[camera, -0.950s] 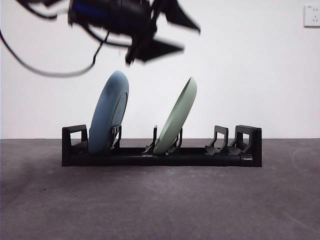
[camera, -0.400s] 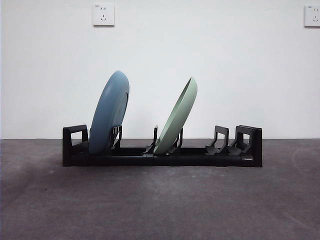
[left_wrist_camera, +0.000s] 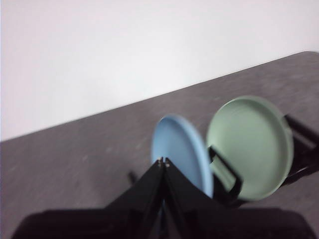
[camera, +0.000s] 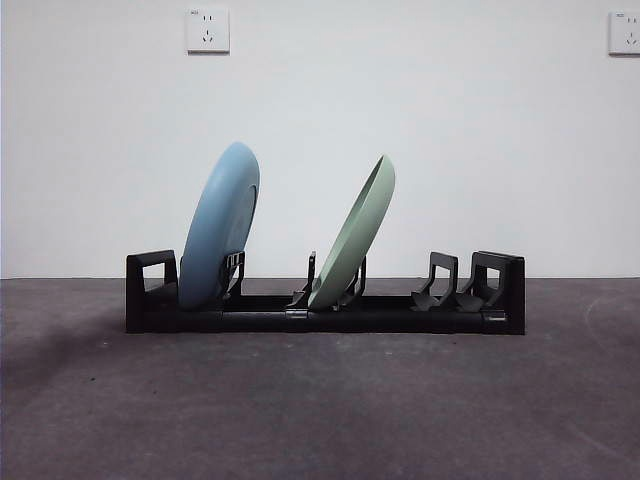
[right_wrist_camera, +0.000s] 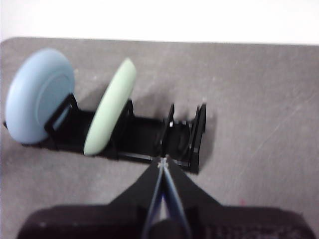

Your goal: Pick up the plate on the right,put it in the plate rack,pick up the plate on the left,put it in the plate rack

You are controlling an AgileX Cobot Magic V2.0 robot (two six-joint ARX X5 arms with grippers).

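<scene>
The black plate rack (camera: 330,310) stands on the dark table and holds two plates on edge. A blue plate (camera: 220,225) leans in its left slots and a pale green plate (camera: 355,235) leans in the middle slots. The front view shows neither arm. In the left wrist view my left gripper (left_wrist_camera: 163,162) is shut and empty, hanging high above the blue plate (left_wrist_camera: 182,152) with the green plate (left_wrist_camera: 249,144) beside it. Also shut and empty, my right gripper (right_wrist_camera: 163,161) sits above the rack's free end (right_wrist_camera: 187,137), well clear of the green plate (right_wrist_camera: 110,113) and blue plate (right_wrist_camera: 40,94).
The rack's right end has unused prongs (camera: 440,280) and a blocky loop (camera: 500,285). Two wall sockets (camera: 207,30) sit on the white wall behind. Dark table surface (camera: 320,410) spreads in front of the rack.
One second ago a dark arm blurred across the top of the front view above the blue plate; it has since left that view. The plates and rack have stayed put.
</scene>
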